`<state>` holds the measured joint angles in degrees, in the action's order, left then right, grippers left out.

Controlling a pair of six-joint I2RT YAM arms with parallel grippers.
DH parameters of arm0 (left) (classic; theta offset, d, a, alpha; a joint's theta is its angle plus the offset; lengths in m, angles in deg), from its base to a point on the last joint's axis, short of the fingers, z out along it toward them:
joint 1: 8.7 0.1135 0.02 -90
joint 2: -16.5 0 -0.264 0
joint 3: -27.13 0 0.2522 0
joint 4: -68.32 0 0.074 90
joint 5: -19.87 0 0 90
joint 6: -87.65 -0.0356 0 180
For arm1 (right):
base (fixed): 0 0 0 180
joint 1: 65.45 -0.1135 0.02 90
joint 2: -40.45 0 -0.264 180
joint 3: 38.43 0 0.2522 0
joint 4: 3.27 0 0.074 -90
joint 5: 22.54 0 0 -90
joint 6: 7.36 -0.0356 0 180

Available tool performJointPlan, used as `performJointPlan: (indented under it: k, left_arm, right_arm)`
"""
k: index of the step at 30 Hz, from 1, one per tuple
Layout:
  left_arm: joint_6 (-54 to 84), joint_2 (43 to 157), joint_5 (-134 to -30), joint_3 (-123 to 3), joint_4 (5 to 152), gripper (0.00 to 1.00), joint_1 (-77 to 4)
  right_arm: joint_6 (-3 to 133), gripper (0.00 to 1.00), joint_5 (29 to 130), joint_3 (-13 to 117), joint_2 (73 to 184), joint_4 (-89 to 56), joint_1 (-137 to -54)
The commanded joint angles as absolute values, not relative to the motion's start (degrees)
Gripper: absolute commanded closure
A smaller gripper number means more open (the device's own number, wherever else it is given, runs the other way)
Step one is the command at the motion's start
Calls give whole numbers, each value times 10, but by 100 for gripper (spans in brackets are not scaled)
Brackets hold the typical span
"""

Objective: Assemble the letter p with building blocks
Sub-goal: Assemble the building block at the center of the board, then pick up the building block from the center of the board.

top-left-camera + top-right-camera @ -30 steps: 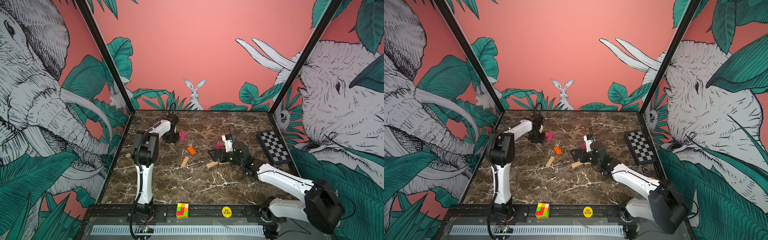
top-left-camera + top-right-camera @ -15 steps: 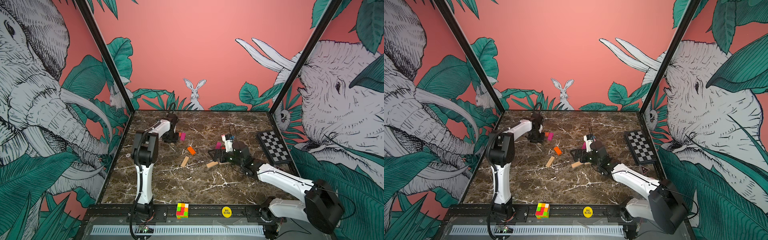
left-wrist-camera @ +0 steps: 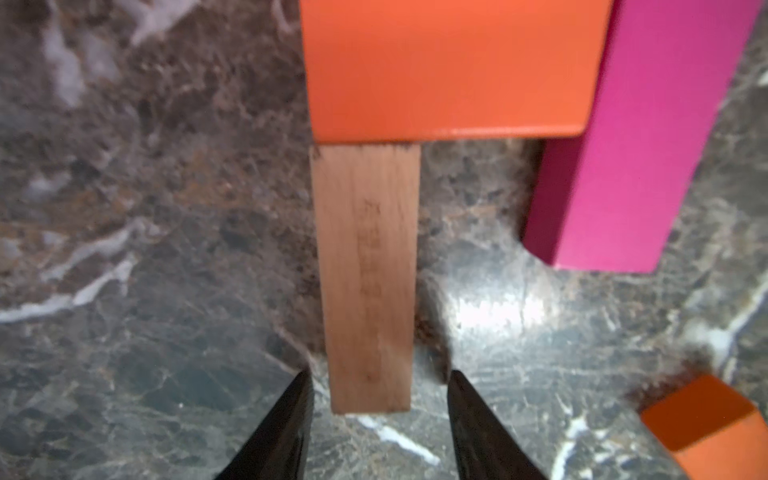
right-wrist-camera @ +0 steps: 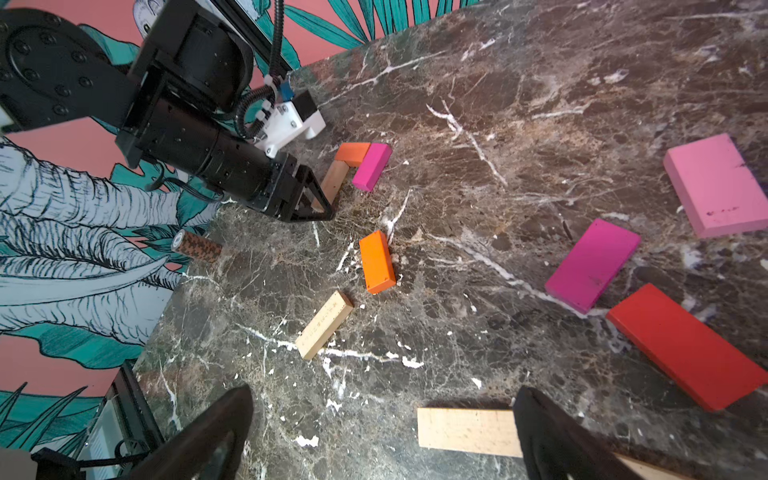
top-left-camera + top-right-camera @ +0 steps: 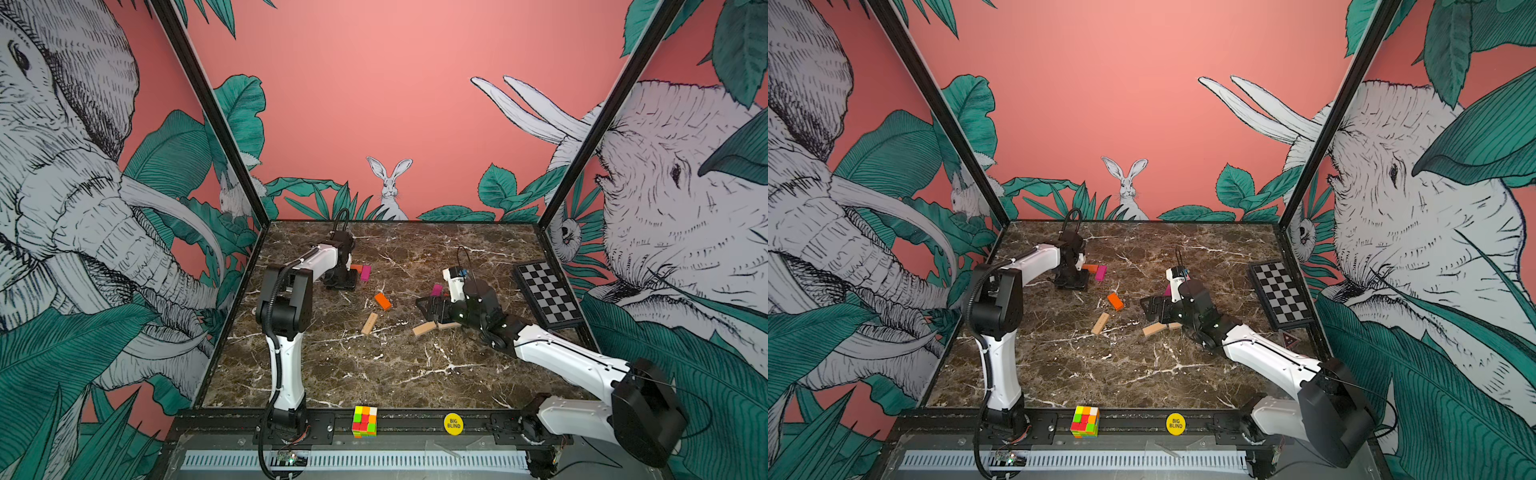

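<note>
At the back left, an orange block (image 3: 449, 66), a tan block (image 3: 368, 274) and a magenta block (image 3: 623, 145) lie joined together. My left gripper (image 3: 378, 374) is open, its tips apart from either side of the tan block's near end. In both top views it sits low by that group (image 5: 343, 282). My right gripper (image 4: 384, 390) is open wide over the table, with a tan block (image 4: 465, 432) lying beside one finger. Loose on the marble are an orange block (image 4: 376, 262), a tan block (image 4: 324, 330), and magenta (image 4: 592, 264), red (image 4: 685, 345) and pink (image 4: 715, 185) blocks.
A checkered board (image 5: 546, 293) lies along the right wall. A multicoloured puzzle cube (image 5: 364, 421) and a yellow badge (image 5: 453, 424) sit on the front rail. A small patterned cylinder (image 4: 195, 247) lies at the table's left edge. Walls close in three sides.
The left gripper's jaws have spread wider, away from the tan block. The left arm has shifted slightly; neither the right arm nor any block has visibly shifted.
</note>
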<state>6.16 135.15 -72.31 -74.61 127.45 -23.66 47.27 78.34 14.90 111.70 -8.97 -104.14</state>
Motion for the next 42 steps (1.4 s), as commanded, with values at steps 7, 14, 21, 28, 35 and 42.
performJointPlan:
  k: [7,14,21,28,35,42]
  left_arm:
    - [62,1196,-743,-715,1281,45,-238]
    - [56,1063,-740,-663,1256,44,-238]
    - [36,918,-768,-580,1235,37,-237]
    - [32,808,-802,-510,1233,33,-237]
    - [28,719,-778,-436,1226,1,-237]
    - [35,710,-782,-431,1216,1,-238]
  right_arm:
    - [482,2,740,209,1149,-167,-1046]
    - [481,1,713,260,1201,-218,-1046]
    - [508,4,704,340,1281,-284,-1051]
    - [544,20,723,469,1415,-340,-1079]
    - [574,31,734,593,1519,-395,-1117]
    - [558,35,705,627,1568,-408,-1144]
